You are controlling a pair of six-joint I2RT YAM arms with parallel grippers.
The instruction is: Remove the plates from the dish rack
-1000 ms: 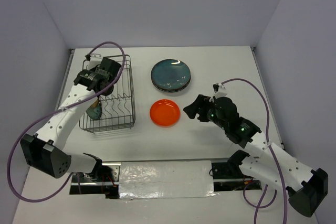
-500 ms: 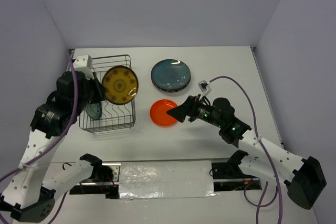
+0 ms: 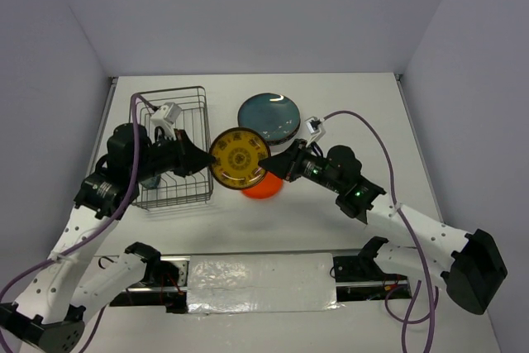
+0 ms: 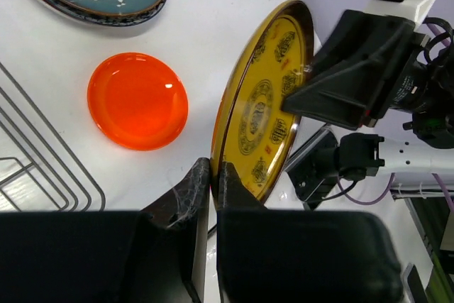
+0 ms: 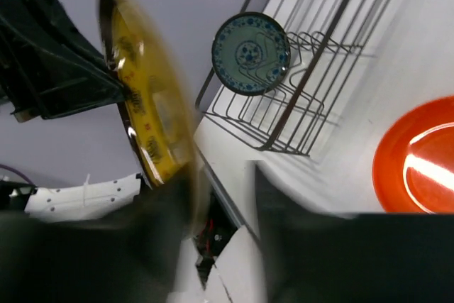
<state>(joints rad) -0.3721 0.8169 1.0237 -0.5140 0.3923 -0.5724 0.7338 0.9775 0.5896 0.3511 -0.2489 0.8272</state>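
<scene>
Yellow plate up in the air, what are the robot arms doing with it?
The left gripper is pinching the yellow plate by its edge and holding it upright in the air, beside the dish rack. The right gripper is at the plate's other edge, like a hand-over, but I cannot tell if it has hold yet. A small blue plate stands in the rack. An orange plate and a dark teal plate lie on the table.

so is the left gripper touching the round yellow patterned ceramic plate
Touching. The left wrist view shows the left gripper pinching the yellow plate by its lower rim.
</scene>
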